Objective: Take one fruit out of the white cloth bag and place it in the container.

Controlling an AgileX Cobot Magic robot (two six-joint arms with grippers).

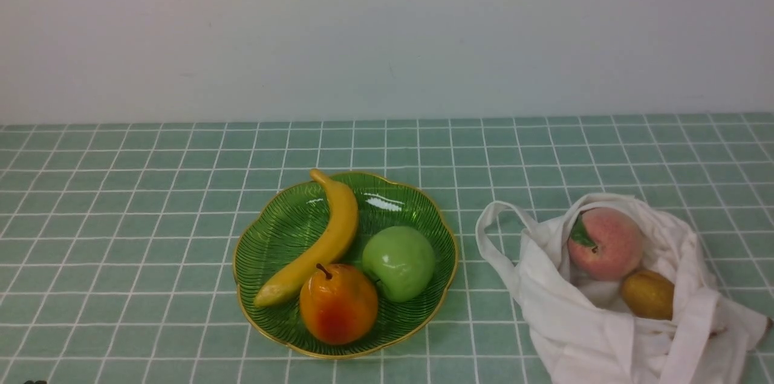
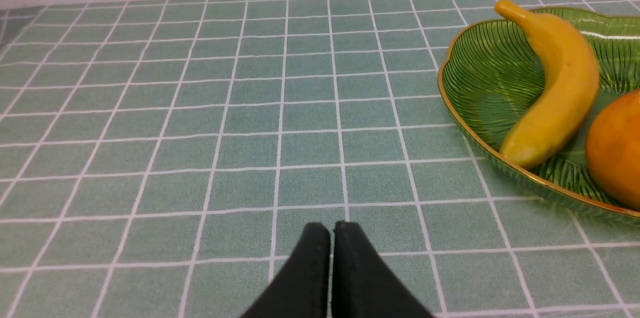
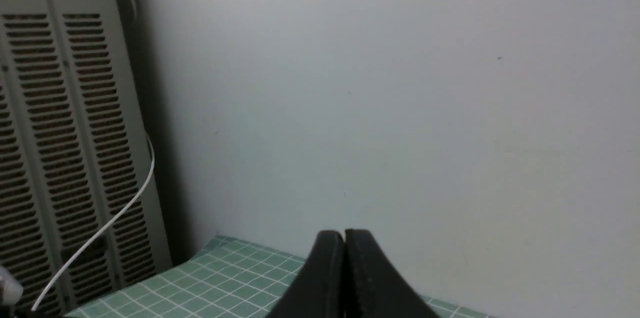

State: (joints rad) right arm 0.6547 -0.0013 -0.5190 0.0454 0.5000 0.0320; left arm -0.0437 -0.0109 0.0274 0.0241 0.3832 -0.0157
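Observation:
The light green apple (image 1: pixel 399 262) lies in the green glass plate (image 1: pixel 275 233) with the gold rim, at the plate's right side. The white cloth bag (image 1: pixel 604 335) lies open at the front right, apart from the plate. Neither gripper shows in the front view. In the left wrist view my left gripper (image 2: pixel 332 228) is shut and empty, low over the cloth, left of the plate (image 2: pixel 480 62). In the right wrist view my right gripper (image 3: pixel 344 236) is shut and empty, facing the wall.
A yellow banana (image 1: pixel 326 239) and an orange-red pear (image 1: pixel 338 304) share the plate. A pink peach (image 1: pixel 604 243) and a brownish-yellow fruit (image 1: pixel 648 294) sit in the bag. A louvred grey cabinet (image 3: pixel 65 147) with a white cable (image 3: pixel 117 215) stands by the table's far corner.

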